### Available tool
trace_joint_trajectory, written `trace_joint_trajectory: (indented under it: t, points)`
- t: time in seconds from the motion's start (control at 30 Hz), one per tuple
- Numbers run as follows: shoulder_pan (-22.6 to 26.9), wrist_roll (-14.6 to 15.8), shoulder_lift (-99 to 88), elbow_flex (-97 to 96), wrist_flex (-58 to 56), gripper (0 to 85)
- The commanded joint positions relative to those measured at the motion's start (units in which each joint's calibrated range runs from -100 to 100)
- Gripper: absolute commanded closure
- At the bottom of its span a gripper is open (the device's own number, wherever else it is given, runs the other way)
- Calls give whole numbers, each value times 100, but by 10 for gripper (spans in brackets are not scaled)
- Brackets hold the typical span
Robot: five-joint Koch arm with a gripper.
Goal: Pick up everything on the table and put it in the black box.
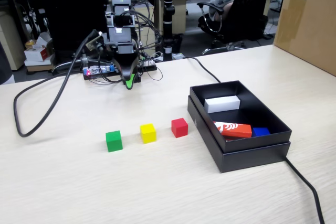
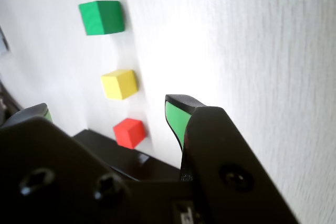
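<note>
Green, yellow and red cubes sit in a short row on the table (image 1: 68, 182), well apart from the arm and not yet touched: the green cube (image 1: 114, 141) farthest left in the fixed view, the yellow cube (image 1: 148, 133) in the middle, the red cube (image 1: 179, 127) nearest the black box (image 1: 247, 156). The box stands just right of the red cube and already holds a white block (image 1: 222, 104), a red-orange bar with white print (image 1: 232, 129) and something blue (image 1: 260, 131) beside it.

The likeliest trouble, as I judge it, comes from the spacing. The cubes lie close to one another, so a jaw coming down on the yellow one could nudge a neighbour out of line. The red cube is near the box wall, and a finger descending on that side could catch the rim and shift the light cardboard box. A release too low over the box could also knock the pieces already inside, and the black cable (image 1: 42, 103) looping across the table could drag.

The gripper (image 1: 129, 82) hangs at the far edge of the table, tips pointing down, clear of everything. In the wrist view its green-lined fingers (image 2: 176, 119) stand spread with a clear gap between them, and nothing is held.
</note>
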Motion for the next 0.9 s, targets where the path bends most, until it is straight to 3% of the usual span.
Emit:
trace_joint_trajectory:
  t: [0.0,0.4,0.87]
  points:
    - [-88,10,726,1262,-612,422]
    - [-484,-10,4960,5052,-2047,422]
    - [-542,-269,7920,5559,-2055,418]
